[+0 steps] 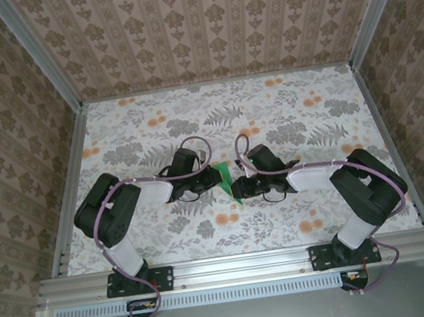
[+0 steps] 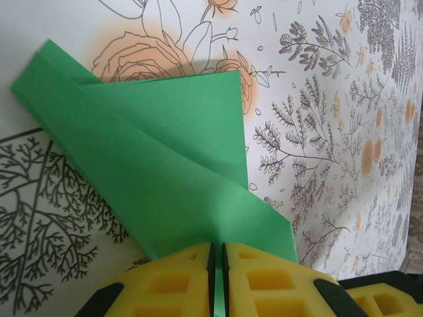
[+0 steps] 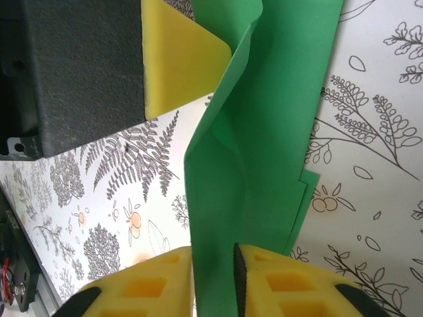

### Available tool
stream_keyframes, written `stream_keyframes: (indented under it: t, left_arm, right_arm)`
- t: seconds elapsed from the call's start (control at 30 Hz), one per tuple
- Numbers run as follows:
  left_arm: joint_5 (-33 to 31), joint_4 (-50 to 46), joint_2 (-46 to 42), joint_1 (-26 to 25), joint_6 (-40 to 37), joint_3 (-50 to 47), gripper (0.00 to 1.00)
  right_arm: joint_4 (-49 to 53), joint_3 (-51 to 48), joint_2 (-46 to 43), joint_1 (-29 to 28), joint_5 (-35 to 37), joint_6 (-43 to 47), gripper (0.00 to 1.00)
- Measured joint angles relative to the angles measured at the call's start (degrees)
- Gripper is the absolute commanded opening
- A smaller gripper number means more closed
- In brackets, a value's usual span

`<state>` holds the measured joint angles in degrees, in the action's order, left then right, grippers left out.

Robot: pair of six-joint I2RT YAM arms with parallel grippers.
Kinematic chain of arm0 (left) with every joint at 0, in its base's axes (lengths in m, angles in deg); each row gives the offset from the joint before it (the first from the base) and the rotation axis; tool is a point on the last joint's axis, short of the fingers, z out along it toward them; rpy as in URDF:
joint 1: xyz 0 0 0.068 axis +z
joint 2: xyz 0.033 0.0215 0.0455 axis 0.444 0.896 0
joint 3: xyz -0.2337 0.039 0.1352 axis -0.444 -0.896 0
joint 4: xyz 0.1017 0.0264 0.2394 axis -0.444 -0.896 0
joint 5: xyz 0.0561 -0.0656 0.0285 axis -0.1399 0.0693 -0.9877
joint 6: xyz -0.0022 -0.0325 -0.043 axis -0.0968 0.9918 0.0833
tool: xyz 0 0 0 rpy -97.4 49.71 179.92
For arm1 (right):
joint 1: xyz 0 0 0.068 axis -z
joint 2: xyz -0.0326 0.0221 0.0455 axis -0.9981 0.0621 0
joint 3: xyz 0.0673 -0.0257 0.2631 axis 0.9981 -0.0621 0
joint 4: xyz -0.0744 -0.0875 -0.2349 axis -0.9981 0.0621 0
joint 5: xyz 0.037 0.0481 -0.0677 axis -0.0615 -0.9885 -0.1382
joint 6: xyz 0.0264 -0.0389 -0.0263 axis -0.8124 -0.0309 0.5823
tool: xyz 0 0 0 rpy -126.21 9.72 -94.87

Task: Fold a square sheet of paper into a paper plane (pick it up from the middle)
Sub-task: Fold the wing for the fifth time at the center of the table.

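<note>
- The desk [image 1: 189,107], covered in a cloth printed with ferns and orange blossoms, took up most of the enclosure. Patterned wallpaper closed it in on three sides.
- Both arms reached in from the near rail, the left arm [image 1: 113,210] and the right arm [image 1: 364,181] bent inward so their wrists met near the middle of the desk.
- Between them stood the green paper [image 1: 222,174], held up on edge rather than lying flat. I could not tell whether its lower edge touched the cloth.
- From the left wrist, the green paper [image 2: 165,152] was no longer a plain square. A long flap lay folded slantwise over the rest, with a bare corner poking out behind it.
- The left hand [image 2: 217,254] had its yellow pads pressed almost together on the near edge of the paper, with only a sliver of green between them.
- The right hand [image 3: 213,264] had its pads set noticeably wider, and the buckled paper [image 3: 264,132] ran down into the gap. I could not tell whether they were truly pinching it or only bracketing it.
- One pad of the left hand [image 3: 178,59] sat just beside the far end of the sheet in that view.
- I judged this an early-to-middle fold, since some creases were in but there was no pointed dart yet.
- The next move would need the right hand to get a sure pinch. The paper could then be turned or laid down with its edges lined up and the crease pressed, without the loose layers springing open.
</note>
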<state>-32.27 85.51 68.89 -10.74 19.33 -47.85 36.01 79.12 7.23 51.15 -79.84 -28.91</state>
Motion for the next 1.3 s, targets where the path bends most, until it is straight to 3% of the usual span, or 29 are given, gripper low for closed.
stream_keyframes:
  t: [0.4, 0.77, 1.1, 1.3]
  left_arm:
    - [-0.28, 0.02, 0.0, 0.04, 0.0, -0.17, 0.15]
    - [-0.37, 0.02, 0.0, 0.07, 0.0, -0.26, 0.15]
    - [-0.37, 0.02, 0.0, 0.07, 0.0, -0.26, 0.15]
    - [-0.39, 0.02, 0.0, 0.04, 0.0, -0.26, 0.15]
  right_arm:
    - [0.04, -0.11, 1.07, -0.22, -1.25, 1.03, 0.15]
    - [1.33, -0.2, 1.46, -0.24, -1.33, 1.33, 0.27]
    - [2.64, 3.89, 2.34, -1.25, 0.81, 1.36, 0.29]
    - [2.58, 4.35, 2.67, -1.36, 0.98, 0.92, 0.18]
